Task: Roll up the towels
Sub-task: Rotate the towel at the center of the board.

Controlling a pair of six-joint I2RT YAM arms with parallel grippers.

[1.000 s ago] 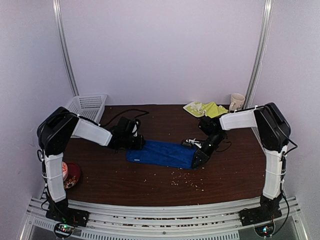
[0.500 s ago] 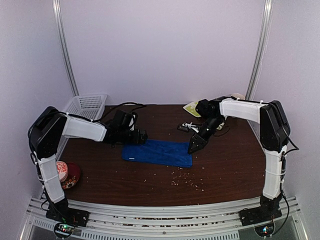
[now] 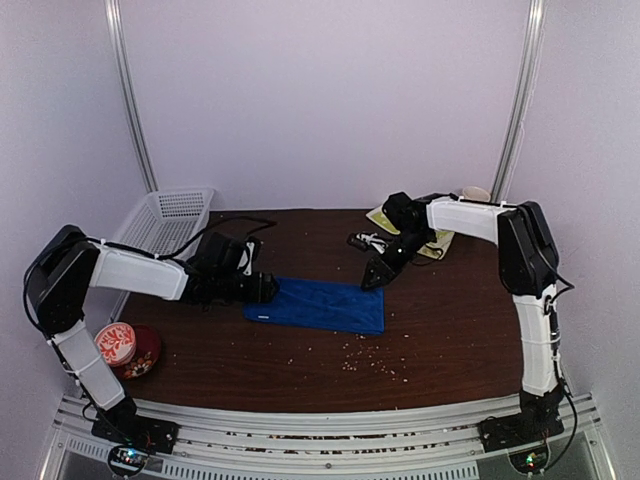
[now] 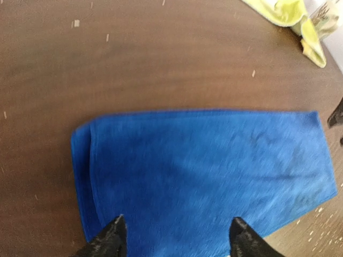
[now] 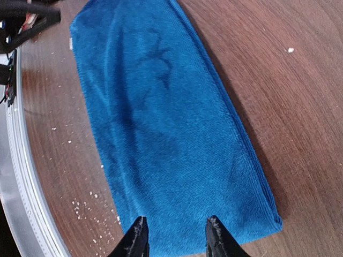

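The right arm hides most of the yellow-green towel and the cup.

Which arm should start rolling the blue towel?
Probably left: the left hand hangs wide open at the towel's left short end. The right hand is open too, but narrower, over the far right corner.

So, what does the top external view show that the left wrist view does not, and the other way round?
Only the top external view shows the white basket at the back left and the red bowl at the table's near left edge. Only the left wrist view shows the left gripper with fingertips apart above the blue towel, and the layered fold along one short end. Both show the blue towel lying flat, the yellow-green towel beyond it, and the brown table with pale crumbs.
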